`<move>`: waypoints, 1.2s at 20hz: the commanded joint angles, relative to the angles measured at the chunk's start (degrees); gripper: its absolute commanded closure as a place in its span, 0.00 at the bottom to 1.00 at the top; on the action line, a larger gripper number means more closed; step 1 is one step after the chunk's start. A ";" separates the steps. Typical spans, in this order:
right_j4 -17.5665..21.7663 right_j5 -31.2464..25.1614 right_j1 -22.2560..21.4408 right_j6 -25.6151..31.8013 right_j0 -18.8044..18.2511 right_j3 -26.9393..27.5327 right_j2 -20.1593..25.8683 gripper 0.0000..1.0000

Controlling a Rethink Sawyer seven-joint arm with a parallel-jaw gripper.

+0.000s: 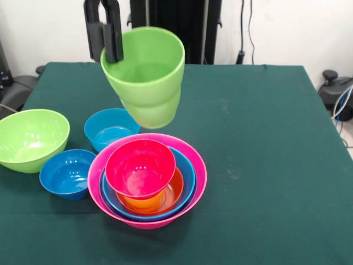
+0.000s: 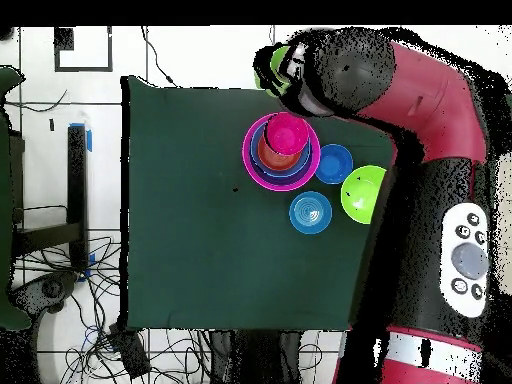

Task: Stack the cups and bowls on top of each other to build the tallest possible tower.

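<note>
Lime-green cup held aloft and tilted, rim pinched between the fingers of the gripper — just above and in front of the tower. Tower's pink bowl outermost, with blue and orange bowls nested inside and a red-pink bowl on top. Three loose bowls waiting nearby on the table. Glossy plastic — likely light, stiff, slippery; rim probably the surest hold. No readable writing or labels anywhere.

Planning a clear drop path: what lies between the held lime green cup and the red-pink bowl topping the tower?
Front view: nothing; only air separates the lime green cup from the red-pink bowl.
</note>
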State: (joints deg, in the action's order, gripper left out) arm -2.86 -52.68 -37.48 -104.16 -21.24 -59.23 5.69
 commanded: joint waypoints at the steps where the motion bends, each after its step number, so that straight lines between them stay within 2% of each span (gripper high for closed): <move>1: 4.84 1.00 2.83 11.80 -1.32 -2.13 6.20 1.00; 10: 6.34 6.85 3.81 12.97 -3.57 -5.41 8.00 1.00; 16: 7.89 8.29 5.02 14.65 -5.53 -4.88 10.19 1.00; 24: 9.94 10.55 3.66 12.53 -6.73 -8.98 10.89 1.00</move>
State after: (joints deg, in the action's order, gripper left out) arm 2.18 -45.27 -33.56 -104.16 -27.84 -59.47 11.07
